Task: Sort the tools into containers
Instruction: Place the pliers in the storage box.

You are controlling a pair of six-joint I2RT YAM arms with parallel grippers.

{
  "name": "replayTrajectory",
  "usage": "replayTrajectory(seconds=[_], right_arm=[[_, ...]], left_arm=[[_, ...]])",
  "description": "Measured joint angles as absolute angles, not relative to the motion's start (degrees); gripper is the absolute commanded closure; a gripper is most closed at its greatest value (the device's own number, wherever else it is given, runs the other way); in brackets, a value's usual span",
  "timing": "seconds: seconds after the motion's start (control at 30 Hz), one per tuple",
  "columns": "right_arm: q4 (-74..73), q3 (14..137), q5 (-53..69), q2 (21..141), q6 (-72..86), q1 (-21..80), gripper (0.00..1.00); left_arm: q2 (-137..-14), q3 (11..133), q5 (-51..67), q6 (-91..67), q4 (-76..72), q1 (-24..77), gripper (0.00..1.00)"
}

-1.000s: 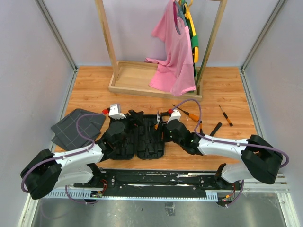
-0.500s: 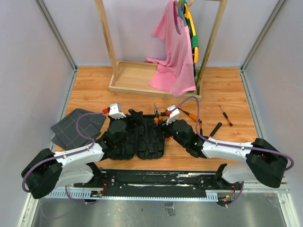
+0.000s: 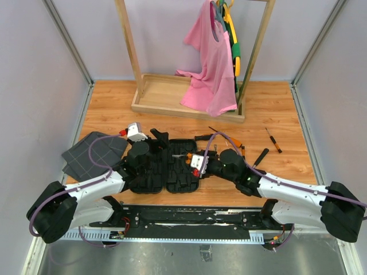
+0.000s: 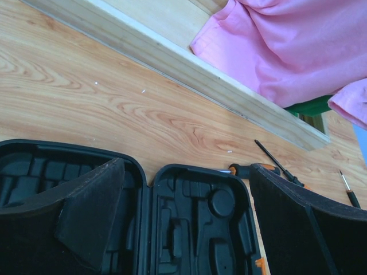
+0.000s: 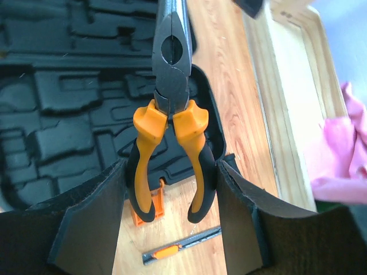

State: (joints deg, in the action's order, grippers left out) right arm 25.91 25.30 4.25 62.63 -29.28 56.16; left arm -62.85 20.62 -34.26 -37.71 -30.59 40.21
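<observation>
Wooden tabletop (image 3: 275, 109) carries the open black tool case (image 3: 180, 173); the left gripper (image 4: 184, 172) hangs over it, jaws wide apart, while the right gripper (image 5: 170, 172) is clamped on orange-handled pliers (image 5: 171, 86) above its moulded slots.

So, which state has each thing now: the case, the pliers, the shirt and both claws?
Case, open, lying flat.
Pliers, nose shut, gripped by the handles.
Shirt, hanging.
Left claw, open, empty.
Right claw, closed on the pliers.
</observation>
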Motion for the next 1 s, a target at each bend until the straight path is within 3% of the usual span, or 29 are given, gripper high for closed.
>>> replayTrajectory(seconds=[0.4, 0.7, 1.0], right_arm=[[-10.04, 39.07, 17.89, 60.49, -56.49, 56.16, 0.98], [-28.75, 50.96, 17.21, 71.57, -70.30, 56.18, 0.98], [-37.26, 58.43, 10.96, 81.38, -82.72, 57.01, 0.92]], left_arm=[[-65.08, 20.62, -32.93, -38.22, -30.48, 39.44, 0.07], [-66.65, 20.71, -32.42, -38.68, -30.24, 39.22, 0.07], [-66.65, 20.91, -32.29, -38.85, -30.24, 39.07, 0.07]])
